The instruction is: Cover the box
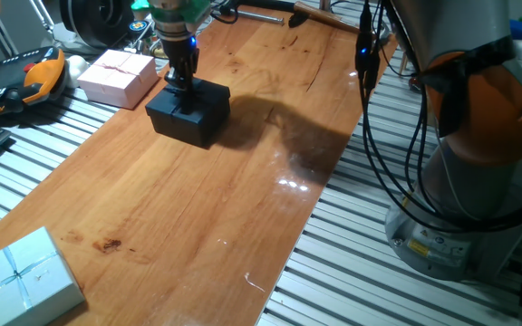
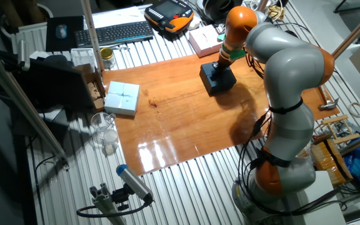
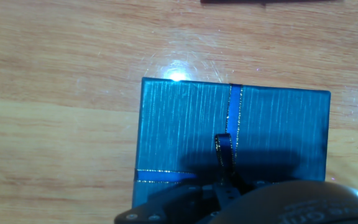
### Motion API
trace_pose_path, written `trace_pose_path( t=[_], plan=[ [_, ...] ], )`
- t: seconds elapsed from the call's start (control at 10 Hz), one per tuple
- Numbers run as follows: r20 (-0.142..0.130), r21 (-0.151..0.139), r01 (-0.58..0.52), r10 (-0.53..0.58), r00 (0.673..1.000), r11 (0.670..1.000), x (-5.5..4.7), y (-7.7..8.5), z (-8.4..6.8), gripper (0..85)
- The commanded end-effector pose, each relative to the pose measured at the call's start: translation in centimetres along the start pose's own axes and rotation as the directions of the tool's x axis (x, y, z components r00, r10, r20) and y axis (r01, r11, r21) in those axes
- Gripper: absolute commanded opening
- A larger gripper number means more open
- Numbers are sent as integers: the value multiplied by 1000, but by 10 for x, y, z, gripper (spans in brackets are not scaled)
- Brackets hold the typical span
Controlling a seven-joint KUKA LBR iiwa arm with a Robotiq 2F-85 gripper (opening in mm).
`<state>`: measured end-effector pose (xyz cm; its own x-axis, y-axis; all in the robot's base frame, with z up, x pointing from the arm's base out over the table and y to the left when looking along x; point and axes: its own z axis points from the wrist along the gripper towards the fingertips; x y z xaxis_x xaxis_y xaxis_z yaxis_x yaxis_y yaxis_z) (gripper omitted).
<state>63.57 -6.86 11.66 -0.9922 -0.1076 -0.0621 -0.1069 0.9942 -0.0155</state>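
Box (image 1: 190, 110) directly beneath the jaws

Glossy varnished wood table (image 1: 198, 208); the box (image 1: 191, 112) is matt black card.

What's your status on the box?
Tool down on top of the box, jaws nearly shut. Lid with ribbon already on. Pink box beside it, apart; nothing in the way.

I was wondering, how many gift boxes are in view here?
3: a black box under the gripper, a pink box beside it, and a pale blue box at the table's opposite end.
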Motion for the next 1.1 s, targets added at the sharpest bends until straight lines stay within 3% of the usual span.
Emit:
trace_pose_path(
  t=[0.0, 1.0],
  plan=[
    [0, 0, 1, -1, 1000, 1000, 0, 0, 0, 0],
    [-7, -10, -8, 8, 1000, 1000, -1, 0, 6, 0]
  ],
)
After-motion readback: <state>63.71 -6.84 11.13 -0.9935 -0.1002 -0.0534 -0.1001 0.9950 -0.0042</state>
